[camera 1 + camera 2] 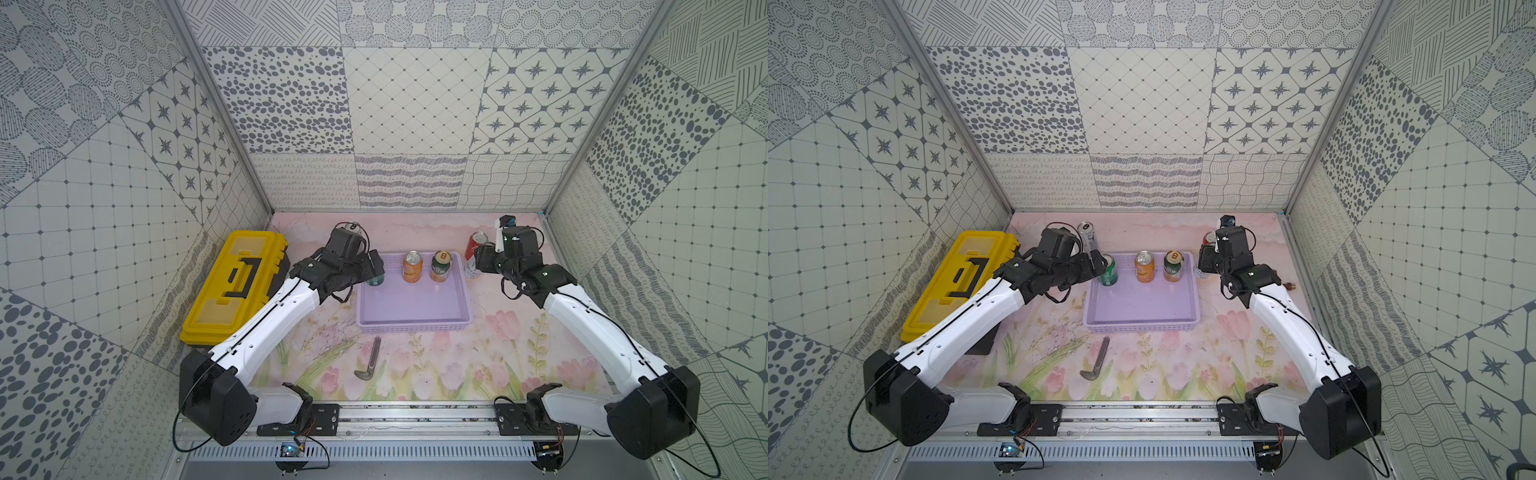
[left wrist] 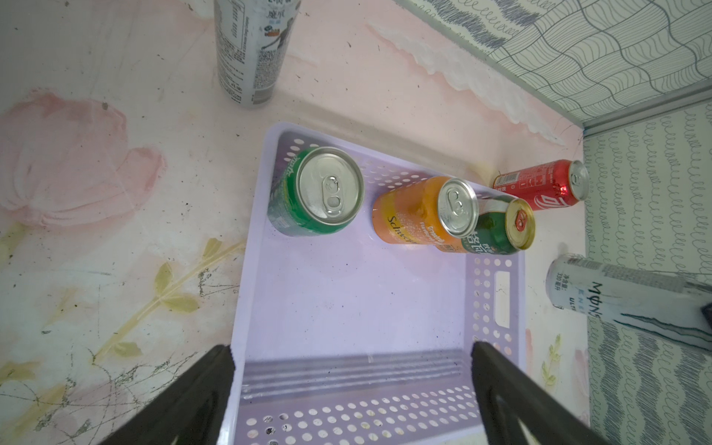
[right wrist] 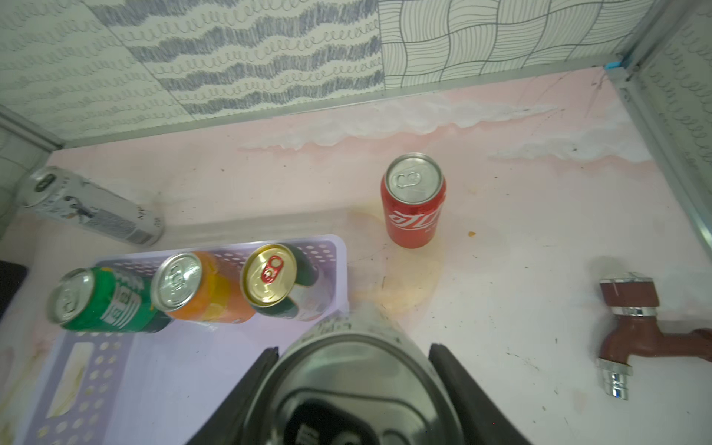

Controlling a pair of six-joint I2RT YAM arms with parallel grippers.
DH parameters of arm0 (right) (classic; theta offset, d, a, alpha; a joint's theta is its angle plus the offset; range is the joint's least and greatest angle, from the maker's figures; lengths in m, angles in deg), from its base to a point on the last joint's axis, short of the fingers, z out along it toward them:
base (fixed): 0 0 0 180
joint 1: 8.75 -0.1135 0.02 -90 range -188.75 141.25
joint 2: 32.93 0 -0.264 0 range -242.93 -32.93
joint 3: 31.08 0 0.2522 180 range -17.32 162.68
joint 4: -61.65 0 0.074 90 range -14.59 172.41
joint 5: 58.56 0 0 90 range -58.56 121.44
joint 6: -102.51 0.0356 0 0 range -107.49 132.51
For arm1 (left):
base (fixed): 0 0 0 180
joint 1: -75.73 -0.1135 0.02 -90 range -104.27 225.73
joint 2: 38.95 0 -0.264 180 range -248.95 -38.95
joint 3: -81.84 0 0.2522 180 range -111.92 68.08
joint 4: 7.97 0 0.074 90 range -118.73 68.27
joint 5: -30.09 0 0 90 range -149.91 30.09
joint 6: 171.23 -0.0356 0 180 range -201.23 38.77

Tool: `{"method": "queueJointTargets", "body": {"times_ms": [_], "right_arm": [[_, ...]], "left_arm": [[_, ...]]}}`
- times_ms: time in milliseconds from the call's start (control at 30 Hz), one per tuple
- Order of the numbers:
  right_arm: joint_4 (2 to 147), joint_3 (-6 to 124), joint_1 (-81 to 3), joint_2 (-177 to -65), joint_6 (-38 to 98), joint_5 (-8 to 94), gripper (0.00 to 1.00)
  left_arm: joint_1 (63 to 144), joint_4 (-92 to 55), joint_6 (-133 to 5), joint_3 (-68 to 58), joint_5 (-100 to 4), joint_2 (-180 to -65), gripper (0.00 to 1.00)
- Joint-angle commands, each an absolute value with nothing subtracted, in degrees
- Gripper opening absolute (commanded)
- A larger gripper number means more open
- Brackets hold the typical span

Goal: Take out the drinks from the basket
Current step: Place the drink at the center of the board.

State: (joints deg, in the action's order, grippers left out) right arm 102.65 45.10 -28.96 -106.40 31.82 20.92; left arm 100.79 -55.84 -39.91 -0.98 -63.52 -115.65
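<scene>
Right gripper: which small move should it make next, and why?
Probably ease down and release. The right gripper grips the silver-white can, already outside the basket beside the red can; I cannot tell whether it touches the table.

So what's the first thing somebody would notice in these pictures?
Probably the big yellow toolbox at the left edge of the table, then the purple basket in the middle with a green can, an orange can and a dark green can standing in a row along its far wall. On the right, the right end effector grips a silver can just outside the basket, near a red can standing on the table.
</scene>
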Motion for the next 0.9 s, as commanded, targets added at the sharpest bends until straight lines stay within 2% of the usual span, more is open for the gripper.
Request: {"method": "queueJointTargets", "body": {"times_ms": [0,267,600,867], "right_arm": [[95.5,46.1,-28.7,-109.6,31.7,14.9,0.42],[91.5,47.0,-26.8,-117.0,32.1,14.0,0.43],[90.9,47.7,-24.8,-121.2,32.6,15.6,0.43],[91.3,47.7,-24.7,-123.1,33.6,15.1,0.5]], "left_arm": [[101.0,-56.3,-41.0,-1.0,-63.4,-116.0,1.0],[101.0,-56.1,-40.9,-0.7,-63.1,-116.4,1.0],[101.1,-56.2,-41.0,-0.8,-63.3,-116.3,1.0],[101.1,-56.3,-41.0,-0.8,-63.3,-116.5,1.0]]}}
